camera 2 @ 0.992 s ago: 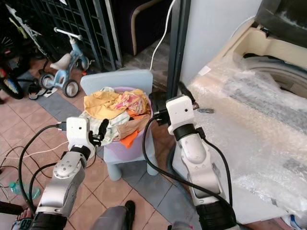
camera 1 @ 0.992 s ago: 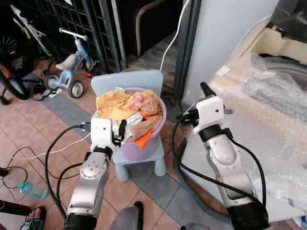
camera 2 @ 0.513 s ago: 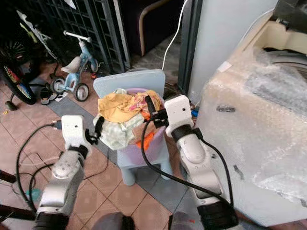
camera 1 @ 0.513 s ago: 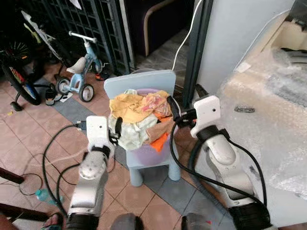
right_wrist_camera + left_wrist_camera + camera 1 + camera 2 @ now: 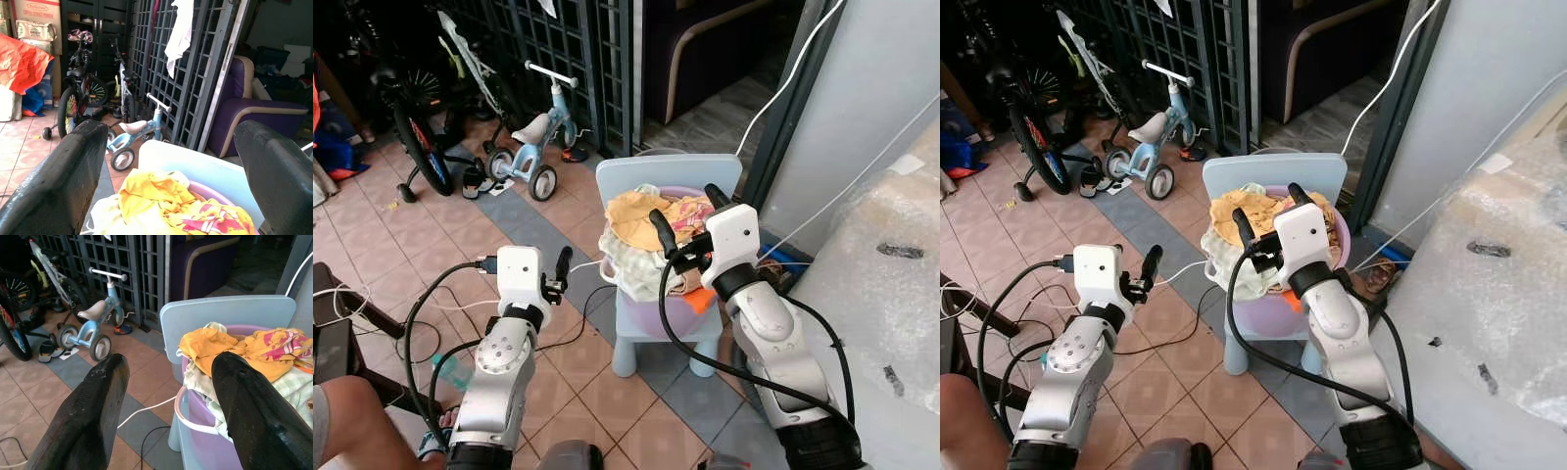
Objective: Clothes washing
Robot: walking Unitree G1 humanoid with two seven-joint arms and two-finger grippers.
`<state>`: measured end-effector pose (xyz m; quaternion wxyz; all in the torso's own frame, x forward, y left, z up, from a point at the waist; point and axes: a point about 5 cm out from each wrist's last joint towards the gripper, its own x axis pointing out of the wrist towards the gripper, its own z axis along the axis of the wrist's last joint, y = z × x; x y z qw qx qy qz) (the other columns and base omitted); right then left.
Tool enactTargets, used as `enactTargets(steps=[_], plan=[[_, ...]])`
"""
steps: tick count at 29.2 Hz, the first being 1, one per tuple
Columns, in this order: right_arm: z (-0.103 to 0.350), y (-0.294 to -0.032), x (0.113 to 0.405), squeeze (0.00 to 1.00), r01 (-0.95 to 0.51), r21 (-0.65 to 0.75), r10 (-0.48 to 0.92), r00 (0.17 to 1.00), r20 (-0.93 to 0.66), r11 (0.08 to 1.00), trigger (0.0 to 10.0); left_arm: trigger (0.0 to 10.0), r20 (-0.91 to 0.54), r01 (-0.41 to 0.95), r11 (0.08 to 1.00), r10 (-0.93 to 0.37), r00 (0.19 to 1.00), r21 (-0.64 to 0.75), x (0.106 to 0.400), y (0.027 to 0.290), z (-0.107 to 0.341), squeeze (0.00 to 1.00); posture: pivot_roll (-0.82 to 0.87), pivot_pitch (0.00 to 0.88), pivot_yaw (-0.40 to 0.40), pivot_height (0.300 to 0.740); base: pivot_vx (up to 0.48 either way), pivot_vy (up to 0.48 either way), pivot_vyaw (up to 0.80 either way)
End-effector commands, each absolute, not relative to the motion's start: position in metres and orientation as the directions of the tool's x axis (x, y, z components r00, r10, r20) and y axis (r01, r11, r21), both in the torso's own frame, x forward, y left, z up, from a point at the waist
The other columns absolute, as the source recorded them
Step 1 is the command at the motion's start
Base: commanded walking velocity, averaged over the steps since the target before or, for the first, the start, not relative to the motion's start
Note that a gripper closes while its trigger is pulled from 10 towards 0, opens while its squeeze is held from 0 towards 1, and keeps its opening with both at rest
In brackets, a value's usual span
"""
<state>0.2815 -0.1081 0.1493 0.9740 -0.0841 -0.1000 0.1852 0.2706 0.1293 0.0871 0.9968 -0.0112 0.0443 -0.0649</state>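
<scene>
Right gripper (image 5: 683,223), fingers apart, hovers over the clothes (image 5: 651,235) heaped in the purple basket (image 5: 672,313) on the blue chair (image 5: 668,176); left gripper (image 5: 560,269), also apart, waits beside. Reaching step; next, descend and pinch a garment.

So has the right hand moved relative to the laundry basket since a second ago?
Yes. The right hand now sits over the laundry basket; earlier it was beside it, toward the washer.

Purple basket (image 5: 677,311) partly behind right pincer (image 5: 683,217)
</scene>
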Motion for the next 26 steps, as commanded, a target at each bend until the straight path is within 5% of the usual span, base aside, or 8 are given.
enactTargets(steps=[1,16,26], plan=[[0.153,-0.114,0.283,0.00,-0.321,-0.197,0.355,0.919,0.171,0.926,10.0,10.0,-0.063,0.147,0.989,-0.148,0.987,-0.033,0.273,0.126,0.092,0.00,-0.03,0.077,0.073,0.740,0.454,0.000,0.00],[0.149,-0.110,0.282,0.00,-0.351,-0.221,0.387,0.910,0.147,0.910,10.0,10.0,-0.082,0.140,0.990,-0.142,0.986,-0.029,0.273,0.127,0.089,0.00,-0.03,0.080,0.070,0.740,0.415,0.115,0.13],[0.137,-0.109,0.280,0.00,-0.392,-0.205,0.412,0.909,0.065,0.897,10.0,10.0,-0.092,0.129,0.991,-0.131,0.987,-0.027,0.273,0.126,0.088,0.00,-0.03,0.086,0.064,0.740,0.000,0.000,0.08]])
